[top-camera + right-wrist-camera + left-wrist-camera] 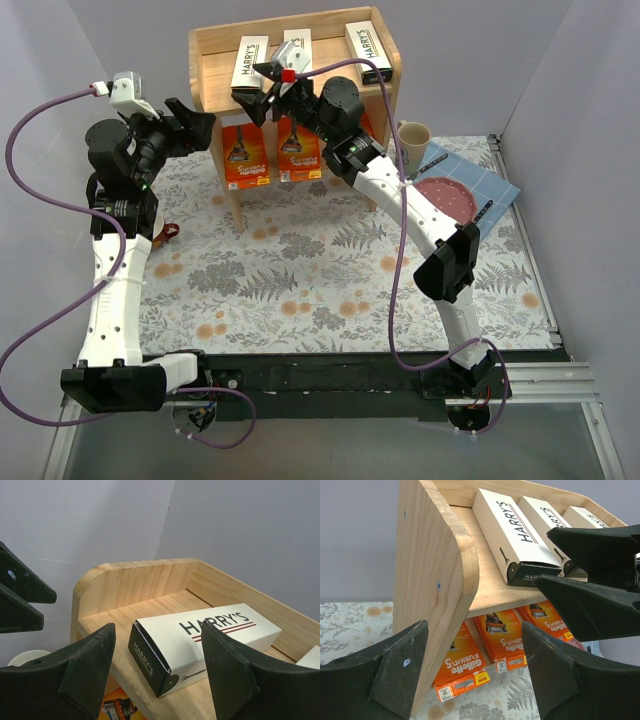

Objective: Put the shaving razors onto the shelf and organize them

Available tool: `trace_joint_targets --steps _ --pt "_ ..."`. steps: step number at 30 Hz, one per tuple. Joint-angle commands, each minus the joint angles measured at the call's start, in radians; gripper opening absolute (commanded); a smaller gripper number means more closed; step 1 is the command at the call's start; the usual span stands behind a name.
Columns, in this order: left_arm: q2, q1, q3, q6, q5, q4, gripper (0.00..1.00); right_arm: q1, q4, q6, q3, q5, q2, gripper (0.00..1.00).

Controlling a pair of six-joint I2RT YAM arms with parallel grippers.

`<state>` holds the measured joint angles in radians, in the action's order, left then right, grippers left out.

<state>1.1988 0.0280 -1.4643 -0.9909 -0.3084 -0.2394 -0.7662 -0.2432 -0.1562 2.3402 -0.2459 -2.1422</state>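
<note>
Currently: left gripper [203, 122], jaws apart and empty, at 9 o'clock of shelf [215, 45]; right gripper [262, 88], likewise spread and empty, at top tier's 6 o'clock edge. Lower tier: three orange packs [502, 640]. Top tier, toward 12 o'clock: three white boxes [368, 50], flat.

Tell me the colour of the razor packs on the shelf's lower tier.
The packs are orange, shown best in the left wrist view.

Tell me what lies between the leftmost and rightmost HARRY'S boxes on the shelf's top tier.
A third HARRY'S box lies between them, flat on the top tier of the shelf; the left wrist and top external views both show it.
</note>
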Motion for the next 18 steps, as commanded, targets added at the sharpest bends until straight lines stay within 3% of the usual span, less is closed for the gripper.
trace_joint_targets --steps 1,4,8,12,18 --pt "-0.036 0.001 -0.002 0.015 -0.027 0.052 0.74 -0.002 0.064 0.064 -0.037 0.034 0.014 0.76" --pt "0.014 0.001 -0.083 -0.009 -0.09 0.084 0.73 -0.004 0.058 0.069 -0.083 0.042 0.089 0.77" --pt "0.116 -0.013 -0.233 -0.098 -0.066 0.097 0.73 0.001 0.07 0.044 -0.186 0.115 0.206 0.79" --pt "0.258 -0.161 -0.489 0.022 0.076 0.055 0.79 0.022 0.099 0.011 -0.301 0.184 0.342 0.81" --pt "0.462 -0.335 -0.699 0.191 0.296 -0.004 0.82 0.082 0.119 -0.014 -0.481 0.226 0.467 0.82"
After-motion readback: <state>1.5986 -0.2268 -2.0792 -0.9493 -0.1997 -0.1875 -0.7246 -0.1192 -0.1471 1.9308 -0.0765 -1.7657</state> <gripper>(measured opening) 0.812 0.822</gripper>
